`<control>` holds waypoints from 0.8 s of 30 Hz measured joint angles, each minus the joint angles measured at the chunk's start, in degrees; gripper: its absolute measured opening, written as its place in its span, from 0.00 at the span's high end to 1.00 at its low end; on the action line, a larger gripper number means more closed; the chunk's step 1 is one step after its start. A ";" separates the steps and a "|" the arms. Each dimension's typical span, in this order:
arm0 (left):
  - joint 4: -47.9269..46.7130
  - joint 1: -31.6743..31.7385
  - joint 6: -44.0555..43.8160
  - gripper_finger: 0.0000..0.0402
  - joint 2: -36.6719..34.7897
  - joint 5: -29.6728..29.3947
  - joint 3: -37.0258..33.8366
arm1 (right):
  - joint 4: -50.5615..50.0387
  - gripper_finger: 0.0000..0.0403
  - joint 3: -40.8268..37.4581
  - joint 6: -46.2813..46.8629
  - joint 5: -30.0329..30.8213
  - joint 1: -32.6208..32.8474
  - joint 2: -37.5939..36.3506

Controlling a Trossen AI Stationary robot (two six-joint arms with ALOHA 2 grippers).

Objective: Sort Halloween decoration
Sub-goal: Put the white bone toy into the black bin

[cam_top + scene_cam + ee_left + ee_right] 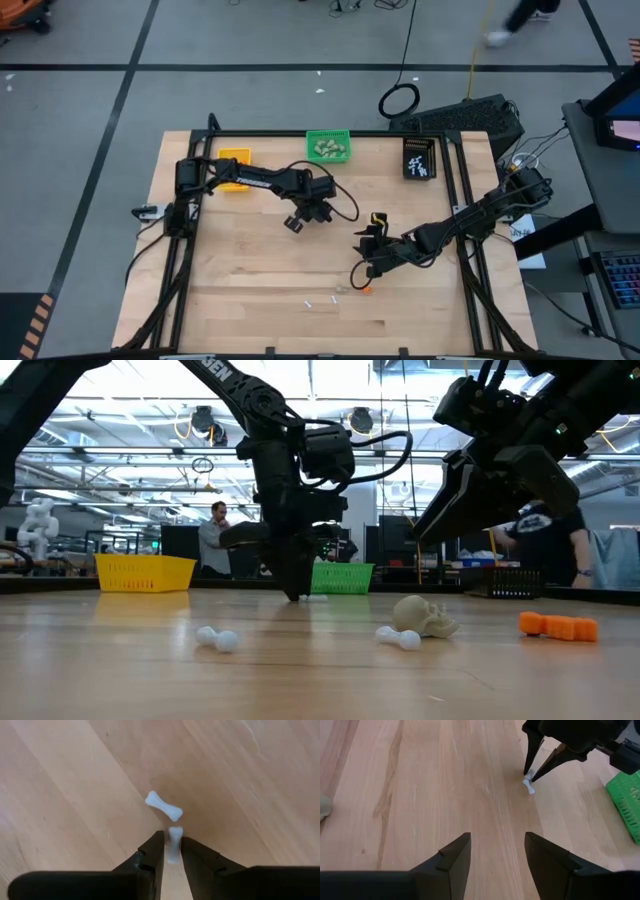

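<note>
Reaching down to the pale wooden worktop (250,290), the left end effector (172,851) is seen with its two dark fingers narrowed around one small white bone-shaped stick (173,845); whether the stick is firmly gripped cannot be told. A second white bone stick (164,806) lies on the wood just beyond the fingertips. In the high view this end effector (296,222) is placed near the worktop's middle, in front of the green rectangular bin (329,147). The right end effector (494,851) is held above the wood with its fingers apart and nothing between them. In the low view, a beige-grey skull-shaped lump (424,616), a bright orange ridged piece (558,625) and two more white bone sticks (217,638) are seen lying apart on the worktop. A yellow rectangular bin (235,162) and a black rectangular bin (419,158) are set along the far edge
</note>
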 joint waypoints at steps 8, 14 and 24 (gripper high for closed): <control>0.11 -0.01 -1.18 0.80 0.17 0.01 -0.09 | -0.01 0.58 0.00 0.00 0.01 0.00 0.00; 0.19 -0.07 -2.67 0.90 0.26 -0.45 -0.17 | -0.01 0.58 0.00 0.00 0.01 0.00 0.00; -0.22 -0.07 -4.17 0.99 0.26 -0.70 -0.20 | -0.01 0.58 0.00 0.00 -0.01 0.00 0.00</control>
